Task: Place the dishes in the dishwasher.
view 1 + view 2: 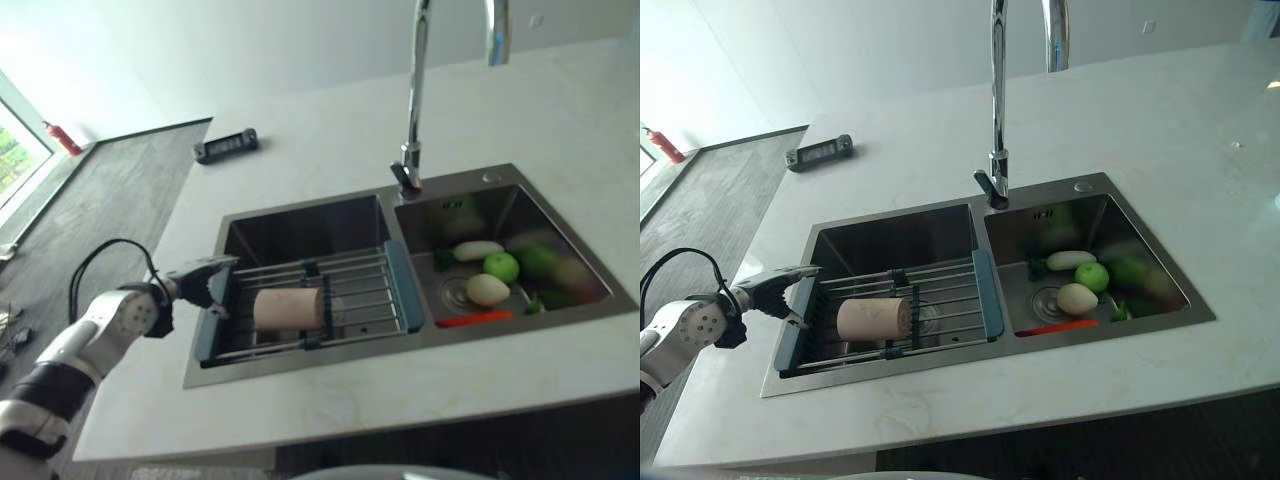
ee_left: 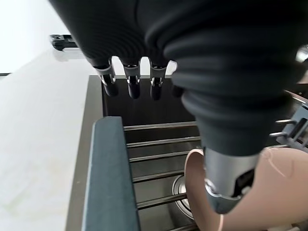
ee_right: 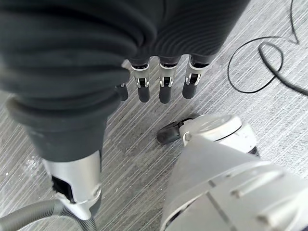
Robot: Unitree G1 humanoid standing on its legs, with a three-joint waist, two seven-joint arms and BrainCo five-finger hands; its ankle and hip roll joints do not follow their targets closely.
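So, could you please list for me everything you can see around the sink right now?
Cup: one, pale pink, lying on its side on the rack.
Rack: one, wire with blue-grey end pieces, across the left basin.
Sink: one, steel, two basins, set in the counter.
Tap: one, chrome, behind the divider between the basins.
Produce: several pieces, green, pale and one orange-red, in the right basin.
Counter: one, pale marble.
Black device: one, on the counter beyond the sink.
Fire extinguisher: one, red, on the floor by the far wall.
Left hand: fingers straight, at the rack's left end by the cup.
Right hand: fingers relaxed, hanging over the floor.
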